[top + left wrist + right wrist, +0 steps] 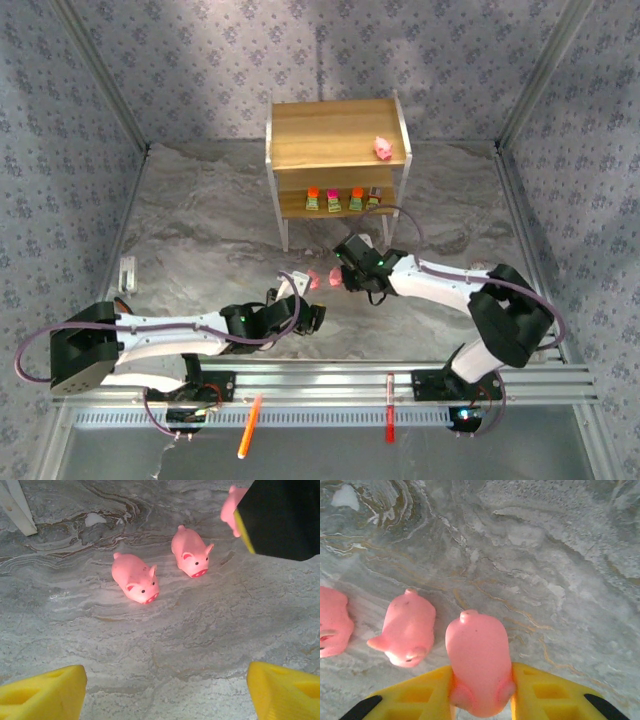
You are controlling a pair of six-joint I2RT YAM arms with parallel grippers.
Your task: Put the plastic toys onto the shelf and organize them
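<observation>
The shelf [335,135] stands at the back of the table, with one pink pig [383,148] on its top board and several blocky yellow-green toys [334,200] in a row on the lower board. My right gripper [481,695] is shut on a pink pig [479,660], its yellow fingers pressing both flanks low over the table. Two more pigs [136,577] [191,557] lie on the marbled surface beside it. My left gripper [165,695] hovers open just short of them, with nothing between its fingers. In the top view both grippers [303,303] [342,277] meet mid-table.
An orange pen [250,425] and a red pen [390,420] lie on the metal rail at the near edge. A small white bracket [127,272] sits at the table's left side. Patterned walls close in the left, right and back.
</observation>
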